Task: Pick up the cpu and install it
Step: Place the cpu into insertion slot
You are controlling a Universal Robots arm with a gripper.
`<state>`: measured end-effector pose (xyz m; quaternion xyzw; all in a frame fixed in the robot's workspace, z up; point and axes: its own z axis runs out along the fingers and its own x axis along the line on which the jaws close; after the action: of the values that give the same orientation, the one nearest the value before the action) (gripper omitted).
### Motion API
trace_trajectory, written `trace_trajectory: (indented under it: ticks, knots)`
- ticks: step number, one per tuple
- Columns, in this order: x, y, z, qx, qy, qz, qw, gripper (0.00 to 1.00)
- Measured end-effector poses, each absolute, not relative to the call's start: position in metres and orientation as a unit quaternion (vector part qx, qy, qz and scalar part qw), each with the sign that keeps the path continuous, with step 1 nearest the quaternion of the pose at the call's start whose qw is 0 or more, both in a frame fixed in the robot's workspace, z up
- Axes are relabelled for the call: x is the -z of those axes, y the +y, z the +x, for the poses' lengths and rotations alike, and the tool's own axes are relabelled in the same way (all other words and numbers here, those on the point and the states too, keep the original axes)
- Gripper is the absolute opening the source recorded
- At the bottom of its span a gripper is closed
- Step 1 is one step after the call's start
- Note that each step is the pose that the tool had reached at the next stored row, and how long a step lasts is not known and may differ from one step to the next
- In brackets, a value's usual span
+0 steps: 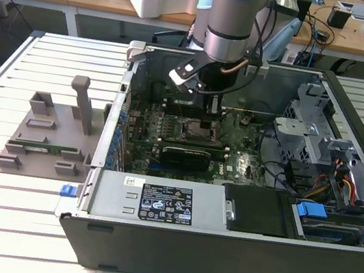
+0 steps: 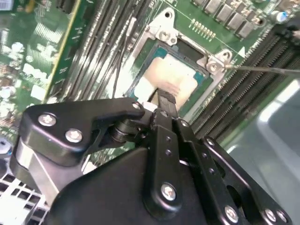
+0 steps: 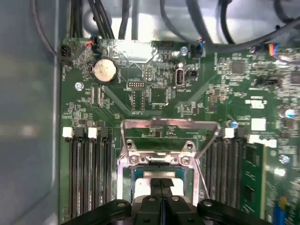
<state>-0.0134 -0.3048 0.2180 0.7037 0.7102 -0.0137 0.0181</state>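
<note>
The cpu (image 2: 174,75), a flat square chip with a silvery top, lies flat inside the open socket frame (image 2: 165,29) of the green motherboard (image 1: 236,164). In the first wrist view the cpu (image 3: 139,186) shows on either side of my fingers. My gripper (image 2: 165,97) (image 3: 161,182) hangs straight over the chip's middle with its two fingers pressed together, nothing between them. I cannot tell whether the tips touch the metal top. In the exterior view my gripper (image 1: 211,117) reaches down into the open computer case (image 1: 219,253) above the socket (image 1: 193,131).
The socket's wire lever (image 3: 169,123) stands raised. Memory slots (image 3: 88,173) flank the socket on both sides. A power supply (image 1: 158,202) and drive bays (image 1: 321,221) fill the case's near side. A grey plastic tray (image 1: 47,132) lies outside the case at the exterior view's left.
</note>
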Motion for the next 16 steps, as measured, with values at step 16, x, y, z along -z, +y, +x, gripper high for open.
trace_trajectory:
  ticks: [16]
  knots:
    - [-0.296, -0.305, -0.013, 0.014, 0.710, 0.704, 0.018, 0.11]
